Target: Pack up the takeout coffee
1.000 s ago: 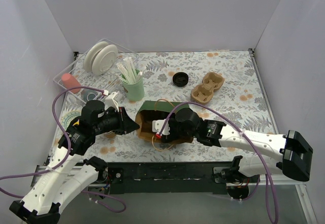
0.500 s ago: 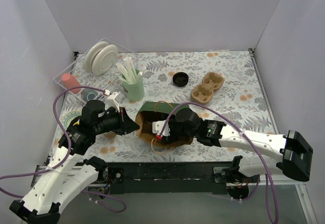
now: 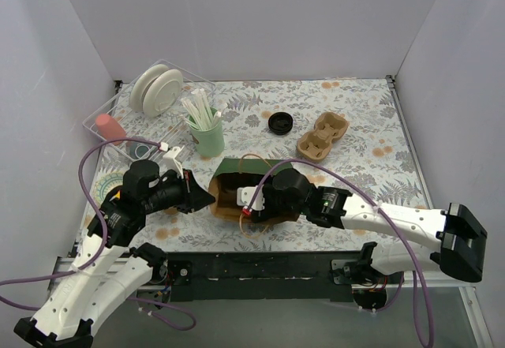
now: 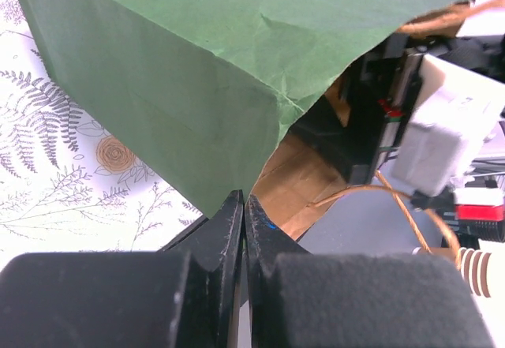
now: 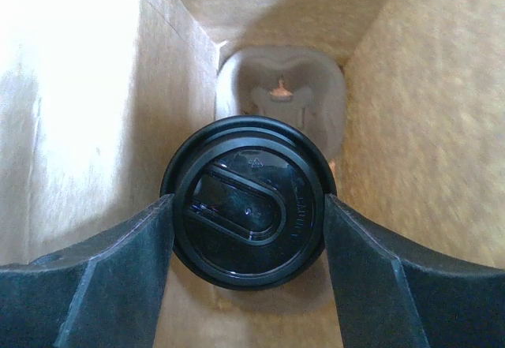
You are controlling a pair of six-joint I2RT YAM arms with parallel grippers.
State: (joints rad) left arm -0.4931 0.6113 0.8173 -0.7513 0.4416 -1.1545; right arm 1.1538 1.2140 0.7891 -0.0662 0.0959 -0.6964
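Inside the paper bag (image 5: pixel 410 87), the right gripper (image 5: pixel 248 206) is spread wide, its fingers (image 5: pixel 118 277) pressed against either side of the takeout coffee (image 5: pixel 248 230). The cup's black lid faces the wrist camera and its body is hidden beneath. Below it, at the bag's bottom, a pale moulded insert (image 5: pixel 280 87), apparently a pulp carrier, is lodged. The bag's rim is pinched by the fully closed left gripper (image 4: pixel 243 206), so the mouth is held open. Were the cup released off the insert's pocket, or tilted, it could topple and leak. A slipped pinch would let the bag sag onto the arm. Outside, a second carrier (image 3: pixel 322 136) sits empty, and a mint-green cup (image 3: pixel 207 136) is filled with straws.
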